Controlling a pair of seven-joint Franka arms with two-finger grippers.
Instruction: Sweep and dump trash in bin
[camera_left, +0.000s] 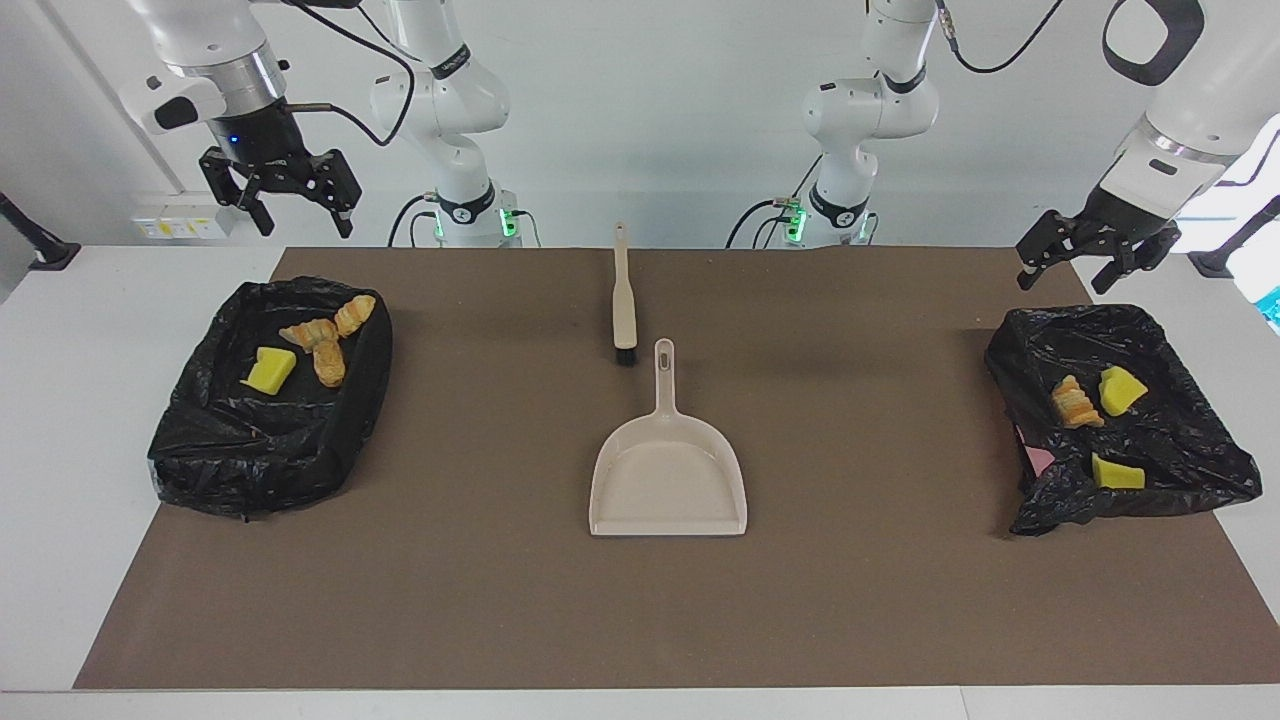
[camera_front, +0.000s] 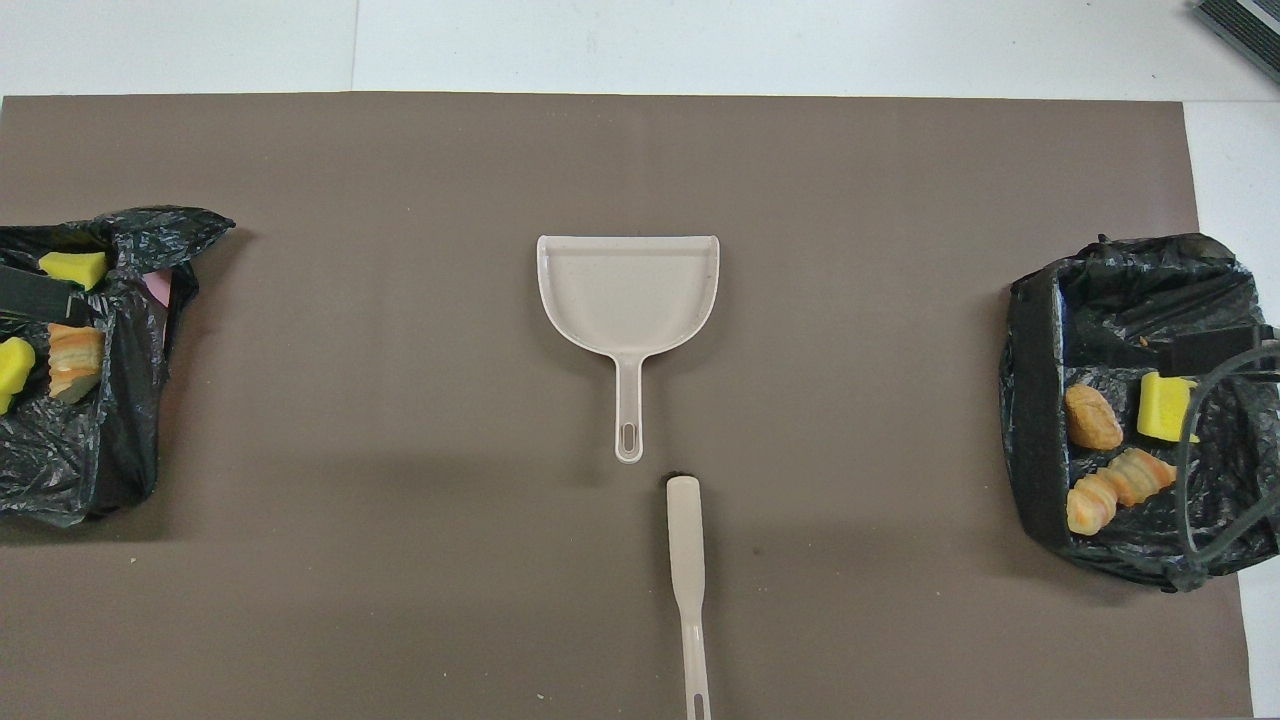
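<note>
All the trash lies in two black bag-lined bins. The bin (camera_left: 200, 450) at the right arm's end holds a yellow sponge chunk (camera_left: 270, 370) and orange-brown bread pieces (camera_left: 325, 345); it also shows in the overhead view (camera_front: 1030, 400). The bin (camera_left: 1190, 470) at the left arm's end holds a bread piece (camera_left: 1075, 402) and two yellow sponge chunks (camera_left: 1120, 388); it also shows in the overhead view (camera_front: 110, 420). My right gripper (camera_left: 304, 228) hangs open and empty high over its bin. My left gripper (camera_left: 1062, 282) hangs open and empty high over its bin.
A beige dustpan (camera_left: 668, 470) lies empty at the mat's middle, handle toward the robots, also in the overhead view (camera_front: 627, 290). A beige brush (camera_left: 623, 295) lies nearer to the robots, bristles by the pan's handle, also in the overhead view (camera_front: 687, 570). Brown mat (camera_left: 640, 620) covers the table.
</note>
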